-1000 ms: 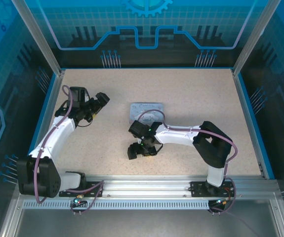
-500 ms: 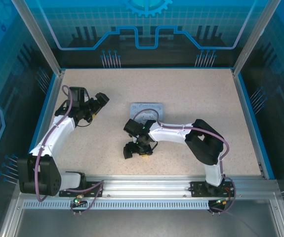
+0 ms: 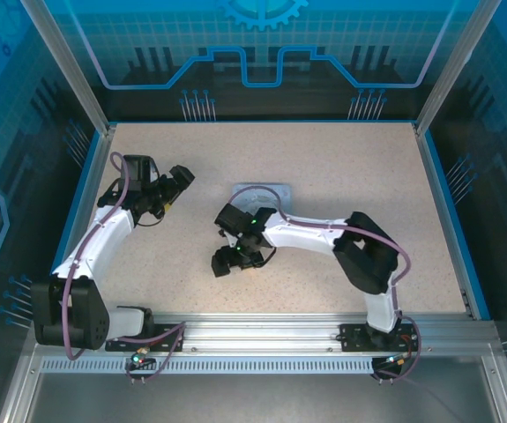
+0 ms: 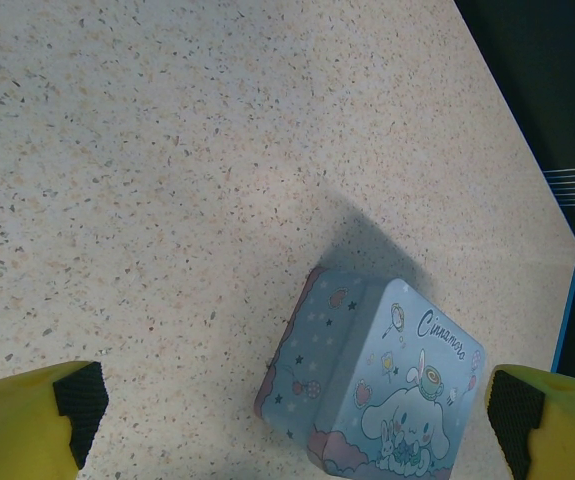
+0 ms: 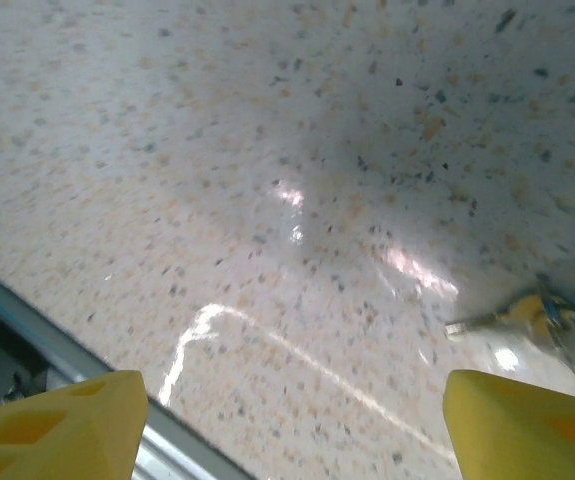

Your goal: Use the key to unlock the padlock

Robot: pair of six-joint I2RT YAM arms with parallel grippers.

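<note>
Prob. "Cinnamoro" on tin (image 4: 397, 385); L end effector (image 4: 295, 405), R end effector (image 5: 292, 398) agape, empty.

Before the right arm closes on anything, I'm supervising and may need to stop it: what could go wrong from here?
1. The tiny key lies on the table well off centre of the open right gripper, toward one of its fingers. Closing here would likely miss or nudge it.
2. The tin sits just beyond the right arm. A swing away from the bases might bump it.
</note>
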